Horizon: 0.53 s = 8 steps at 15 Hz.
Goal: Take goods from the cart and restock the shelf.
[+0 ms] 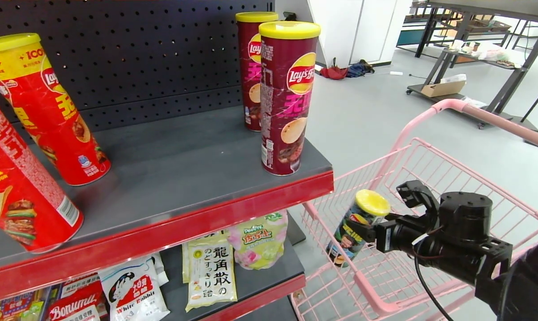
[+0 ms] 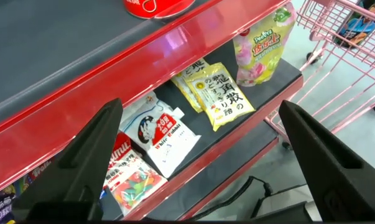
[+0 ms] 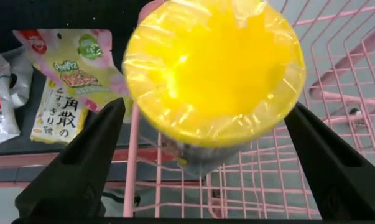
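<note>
currently right gripper (image 3: 204, 109) is spread wide, fingers flanking the yellow-lidded can (image 1: 356, 232), not clamped. can leans in the pink cart (image 1: 496, 121), lid toward the wrist. left gripper (image 2: 201, 109) also released, farther off in front of the shelf (image 1: 184, 147).

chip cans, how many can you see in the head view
5. Two red cardboard chip cans are at the grey top shelf's left, two maroon ones at its right, and a dark yellow-lidded can sits in the pink wire cart. Others may be hidden.
</note>
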Motion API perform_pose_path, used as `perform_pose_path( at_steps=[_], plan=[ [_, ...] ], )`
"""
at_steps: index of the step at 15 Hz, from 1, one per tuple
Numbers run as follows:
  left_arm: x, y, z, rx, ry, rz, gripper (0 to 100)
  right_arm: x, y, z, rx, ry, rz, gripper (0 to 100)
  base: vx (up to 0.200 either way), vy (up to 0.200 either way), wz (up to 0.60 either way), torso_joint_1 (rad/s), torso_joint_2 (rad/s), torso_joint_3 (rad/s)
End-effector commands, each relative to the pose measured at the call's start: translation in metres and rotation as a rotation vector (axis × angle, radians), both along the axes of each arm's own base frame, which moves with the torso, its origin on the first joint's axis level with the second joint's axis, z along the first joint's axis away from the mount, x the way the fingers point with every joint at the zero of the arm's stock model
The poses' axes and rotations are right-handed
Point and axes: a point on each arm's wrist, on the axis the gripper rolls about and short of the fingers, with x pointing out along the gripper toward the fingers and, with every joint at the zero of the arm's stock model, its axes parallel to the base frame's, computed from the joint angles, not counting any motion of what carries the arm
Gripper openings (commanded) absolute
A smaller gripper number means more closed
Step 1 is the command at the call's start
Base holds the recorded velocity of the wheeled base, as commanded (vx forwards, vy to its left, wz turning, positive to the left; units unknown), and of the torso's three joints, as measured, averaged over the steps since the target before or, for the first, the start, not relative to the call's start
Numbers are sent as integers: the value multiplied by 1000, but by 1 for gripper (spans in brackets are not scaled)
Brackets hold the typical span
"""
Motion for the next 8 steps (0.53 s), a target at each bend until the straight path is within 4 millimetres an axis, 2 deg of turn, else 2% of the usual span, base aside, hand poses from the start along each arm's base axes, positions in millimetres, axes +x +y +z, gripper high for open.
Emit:
perform_pose_path(
  at_steps=[1,4,8],
  plan=[
    [0,0,0,0,1,1,100,6,2,-18,-15,44,-1,100,0,0,0,0,0,0],
    [1,0,0,3,8,2,100,12,3,-30,-12,32,-3,100,0,0,0,0,0,0],
    [4,-1,1,6,23,2,100,21,6,-31,-5,8,-4,100,0,0,0,0,0,0]
  ],
)
